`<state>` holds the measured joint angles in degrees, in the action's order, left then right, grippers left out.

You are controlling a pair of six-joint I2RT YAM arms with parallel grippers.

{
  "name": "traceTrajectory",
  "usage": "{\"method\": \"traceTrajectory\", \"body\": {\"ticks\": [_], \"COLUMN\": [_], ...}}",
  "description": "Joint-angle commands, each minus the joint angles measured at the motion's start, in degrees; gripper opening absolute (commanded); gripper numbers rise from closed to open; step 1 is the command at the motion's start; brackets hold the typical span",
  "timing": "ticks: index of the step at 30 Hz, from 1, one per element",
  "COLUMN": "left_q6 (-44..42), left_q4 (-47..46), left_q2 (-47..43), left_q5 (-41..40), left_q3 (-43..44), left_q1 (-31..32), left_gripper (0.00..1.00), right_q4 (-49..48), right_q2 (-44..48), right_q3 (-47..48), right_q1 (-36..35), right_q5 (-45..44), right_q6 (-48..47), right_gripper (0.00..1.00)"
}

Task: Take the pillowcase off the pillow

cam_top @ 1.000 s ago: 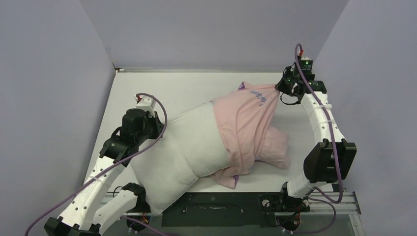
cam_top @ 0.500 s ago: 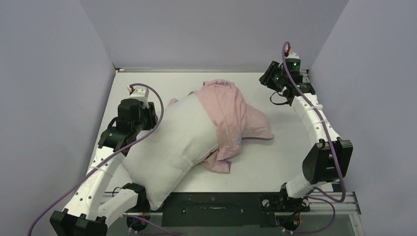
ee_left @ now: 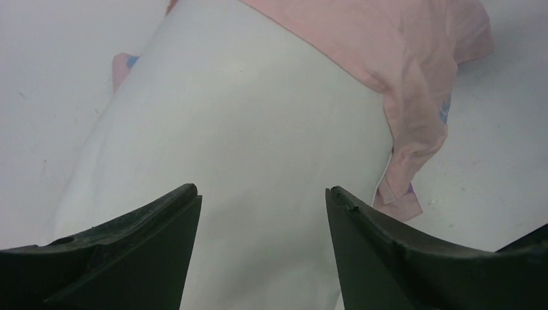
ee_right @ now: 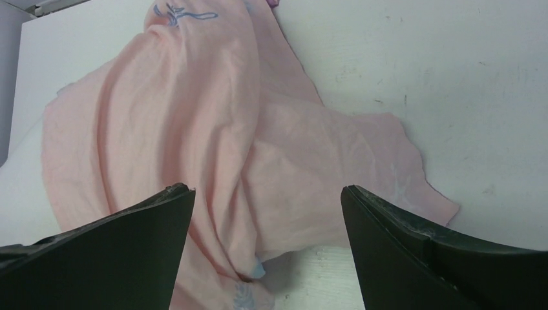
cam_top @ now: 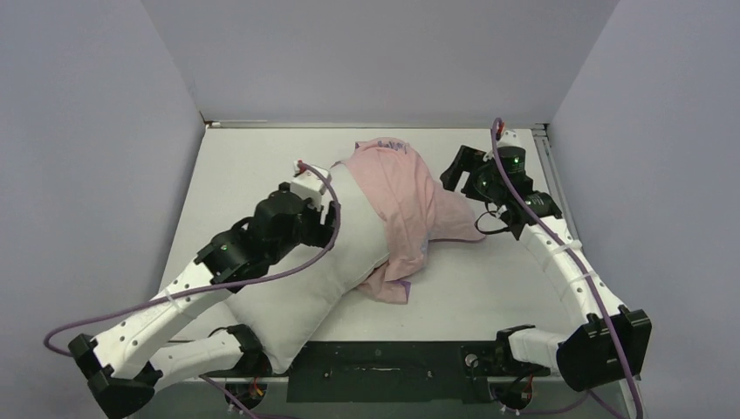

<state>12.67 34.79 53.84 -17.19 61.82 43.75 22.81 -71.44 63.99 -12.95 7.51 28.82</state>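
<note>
The plump white pillow (cam_top: 305, 279) lies diagonally across the table, its near corner over the front edge. The pale pink pillowcase (cam_top: 406, 196), with blue writing at its far end, still covers the pillow's far end and trails rumpled onto the table to the right. My left gripper (cam_top: 325, 218) hovers open over the bare middle of the pillow (ee_left: 245, 129), empty, with the pillowcase hem (ee_left: 400, 58) ahead on the right. My right gripper (cam_top: 455, 170) stands open and empty just right of the pillowcase (ee_right: 194, 116), above its loose flap.
Grey-violet walls (cam_top: 105, 131) close in the white table (cam_top: 506, 279) on the left, back and right. A black panel and rail (cam_top: 375, 371) run along the near edge between the arm bases.
Both grippers have opened and let go of the fabric. The pillowcase has slumped back onto the pillow. The left arm has swung right over the pillow; the right arm has come left and nearer.
</note>
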Motion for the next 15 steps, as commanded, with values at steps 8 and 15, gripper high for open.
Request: {"method": "traceTrajectory", "body": {"ticks": [8, 15], "left_q6": [-0.6, 1.6], "left_q4": [3.5, 0.4], "left_q2": [22.1, 30.3], "left_q5": [-19.8, -22.5], "left_q3": [10.1, 7.5], "left_q1": [19.1, 20.1], "left_gripper": [0.82, 0.92], "right_q4": [1.0, -2.2], "right_q2": [11.3, 13.7], "right_q3": [-12.5, -19.5], "right_q1": [-1.1, -1.5], "right_q5": [-0.8, 4.3], "right_q6": [-1.3, -0.1], "right_gripper": [0.99, 1.00]}}
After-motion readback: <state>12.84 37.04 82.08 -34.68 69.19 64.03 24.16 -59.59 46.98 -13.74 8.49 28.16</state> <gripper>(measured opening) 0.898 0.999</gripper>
